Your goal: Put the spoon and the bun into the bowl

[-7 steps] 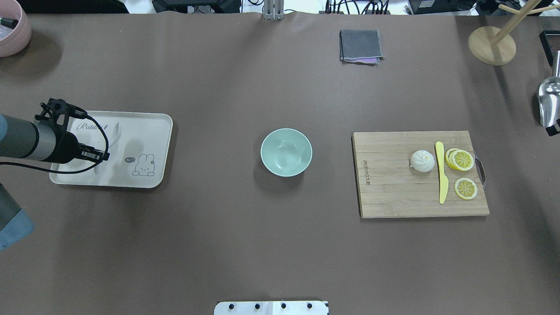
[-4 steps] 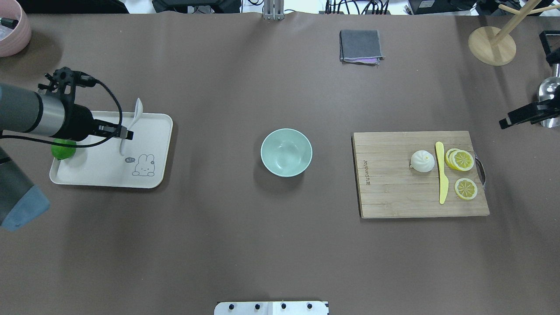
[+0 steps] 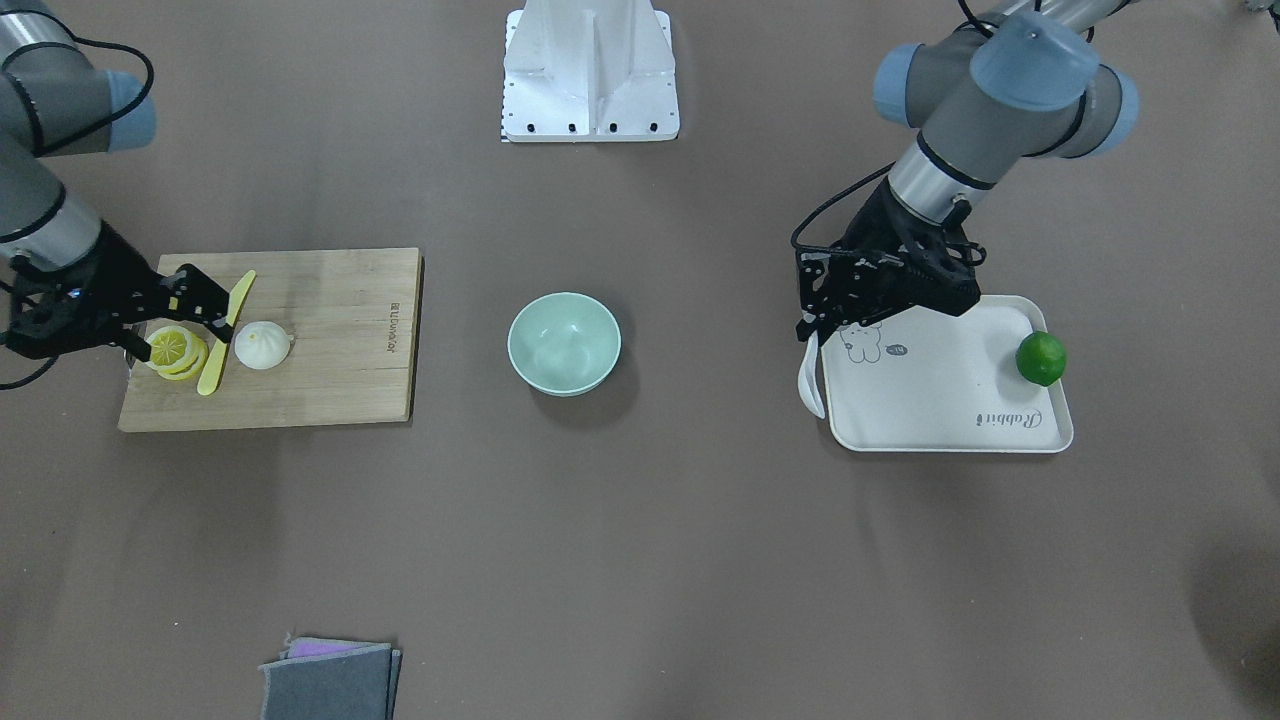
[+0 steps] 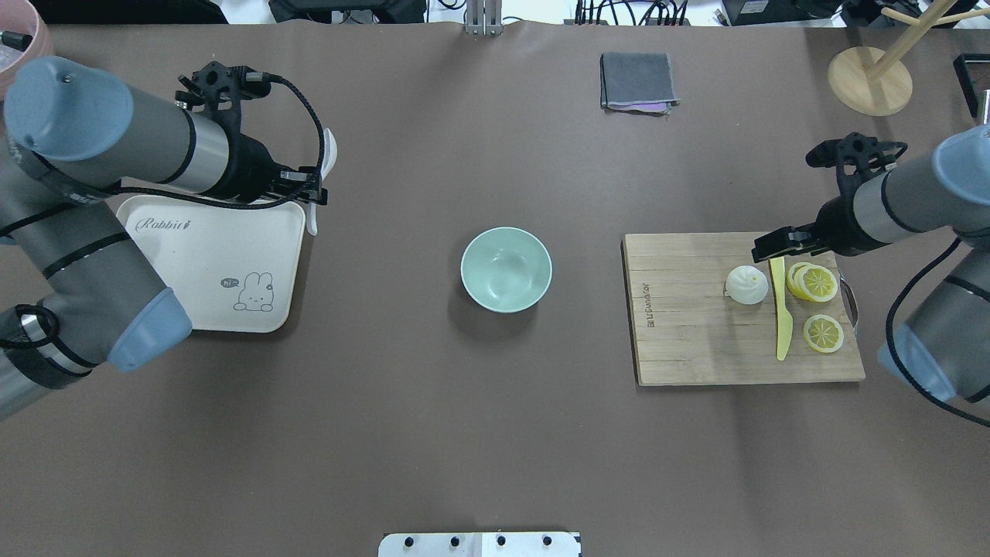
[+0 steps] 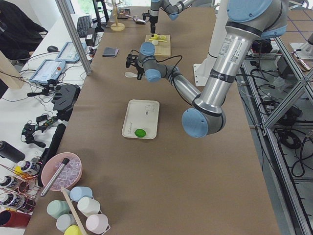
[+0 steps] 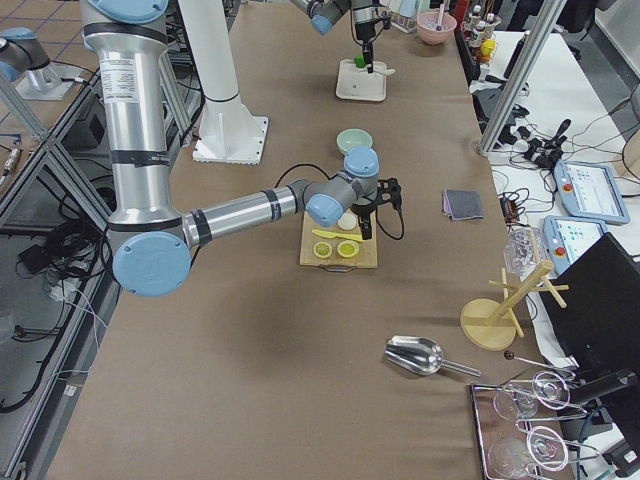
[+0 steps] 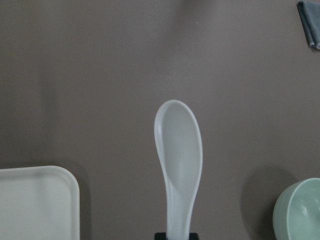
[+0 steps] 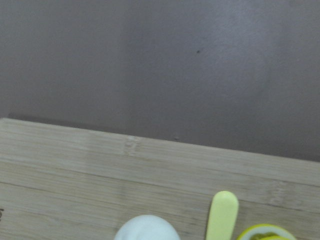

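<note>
My left gripper (image 4: 313, 195) is shut on the handle of the white spoon (image 4: 328, 158) and holds it in the air just past the tray's right far corner, left of the bowl. The spoon's scoop shows in the left wrist view (image 7: 178, 150). The mint-green bowl (image 4: 506, 269) stands empty at the table's middle. The white bun (image 4: 746, 284) sits on the wooden cutting board (image 4: 688, 333). My right gripper (image 4: 767, 246) hovers over the board's far edge, just beyond the bun, and looks open and empty (image 3: 200, 303).
A yellow knife (image 4: 781, 309) and lemon slices (image 4: 816, 282) lie right of the bun. The cream tray (image 4: 209, 263) holds a lime (image 3: 1040, 358). A grey cloth (image 4: 637, 81) and a wooden stand (image 4: 869, 77) are at the far side.
My left gripper has lifted the spoon off the tray and carried it right, toward the bowl. My right arm has come in from the right edge to the board's far edge.
</note>
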Motion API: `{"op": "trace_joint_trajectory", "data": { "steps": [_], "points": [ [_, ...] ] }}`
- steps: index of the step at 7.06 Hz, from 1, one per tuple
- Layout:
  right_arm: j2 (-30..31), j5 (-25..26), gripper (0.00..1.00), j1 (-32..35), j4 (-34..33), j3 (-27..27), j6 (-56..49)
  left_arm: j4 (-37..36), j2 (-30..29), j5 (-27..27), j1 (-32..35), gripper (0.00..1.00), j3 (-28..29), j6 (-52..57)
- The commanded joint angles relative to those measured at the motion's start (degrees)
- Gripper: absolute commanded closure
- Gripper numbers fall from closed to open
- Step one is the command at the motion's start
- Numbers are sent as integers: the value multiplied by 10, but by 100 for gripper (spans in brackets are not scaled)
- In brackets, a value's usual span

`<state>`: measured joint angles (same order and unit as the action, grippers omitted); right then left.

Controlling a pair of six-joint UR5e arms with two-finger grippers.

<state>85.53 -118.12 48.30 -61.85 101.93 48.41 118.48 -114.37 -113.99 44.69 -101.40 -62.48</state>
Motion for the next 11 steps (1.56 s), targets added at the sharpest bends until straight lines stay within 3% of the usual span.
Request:
{"op": "trace_joint_trajectory", "data": {
  "steps": [1, 2, 3, 4, 7, 9, 11],
  "points": [
    [-5, 46, 1, -57, 1, -2, 26, -10, -26, 19, -14, 100, 10, -24],
    [-5, 54, 17, -65, -1, -9, 26, -17, -30, 19, -14, 100, 9, -24],
    [-5, 61, 63, -68, -4, -13, 25, -17, -31, 19, -14, 100, 10, -24],
    [-8, 58, 100, -70, -5, -16, 23, -17, -31, 19, -14, 100, 11, -24],
    [-32, -10, 100, -16, -1, -9, 22, -84, -101, 41, -40, 100, 23, -47],
    [-82, -55, 100, 9, -27, -13, 39, -101, -118, 111, -106, 100, 23, -50],
    [-127, -55, 100, 7, -56, -13, 69, -106, -134, 199, -193, 100, 25, -109]
  ]
}}
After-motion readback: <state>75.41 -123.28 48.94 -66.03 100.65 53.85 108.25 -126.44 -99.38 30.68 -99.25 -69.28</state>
